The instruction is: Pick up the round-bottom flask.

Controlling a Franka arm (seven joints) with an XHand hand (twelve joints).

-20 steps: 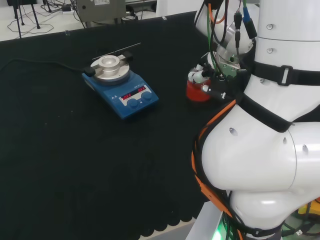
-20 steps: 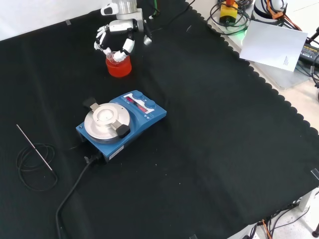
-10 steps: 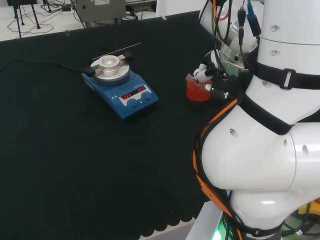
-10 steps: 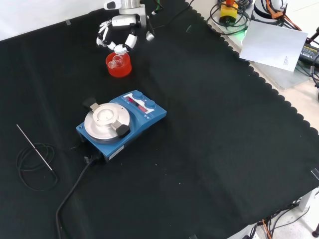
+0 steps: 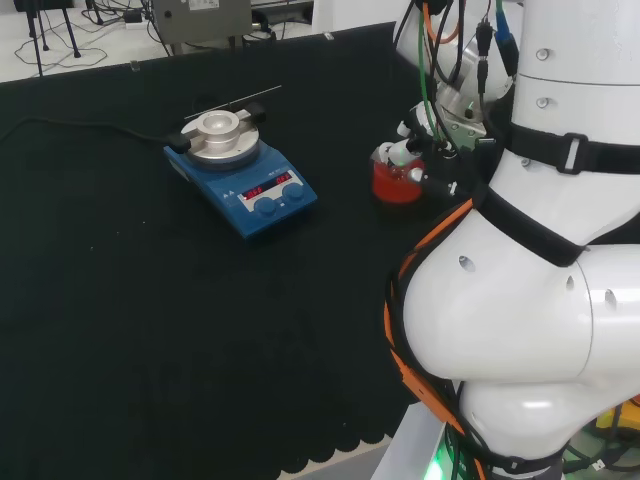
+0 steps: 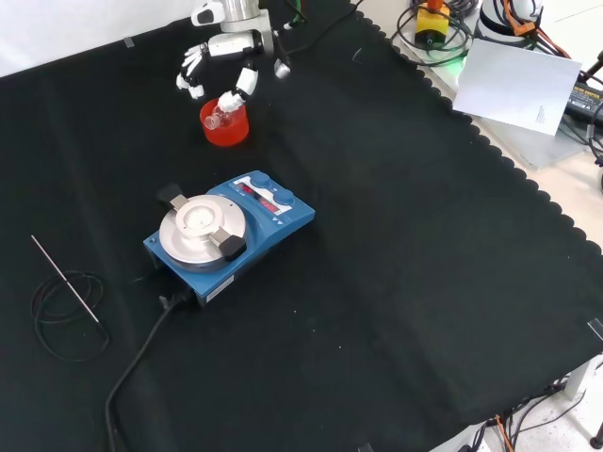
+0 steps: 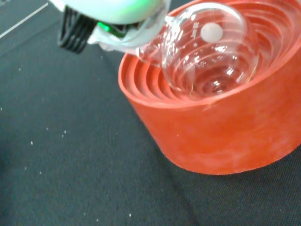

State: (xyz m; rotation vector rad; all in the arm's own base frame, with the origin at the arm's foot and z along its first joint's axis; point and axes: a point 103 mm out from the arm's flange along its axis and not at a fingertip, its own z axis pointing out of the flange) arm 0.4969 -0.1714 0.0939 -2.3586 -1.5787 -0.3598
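**Clear glass in a red ring, hand right over it**

Clear glass sits in red rubber here; the round-bottom flask (image 7: 207, 47) lies in the ribbed bowl of the red stand (image 7: 221, 132), tipped over with its neck pointing out past the stand's rim rather than upright; in the wrist view a blurred white fingertip (image 7: 127, 35) is right at that neck, though whether it truly touches the glass I cannot tell. From the front view the hand (image 6: 223, 58) comes in at the top of the cloth, directly above the stand (image 6: 224, 123); its fingers are spread apart and bent at the joints, one group out to the view's left, another reaching down to the flask (image 6: 219, 117) at the stand's upper edge; nothing is curled round the glass. In the head view the hand (image 5: 415, 150) shows just left of the big white arm links, over the stand (image 5: 397, 181).

Nearer in the front view, well apart from the stand, a blue hotplate stirrer (image 6: 229, 235) with a round metal top sits on the black cloth (image 6: 424, 264); its black cable (image 6: 137, 363) runs off toward the view's bottom; at the left a thin metal rod (image 6: 64, 278) lies across a coil of black wire (image 6: 58, 325).
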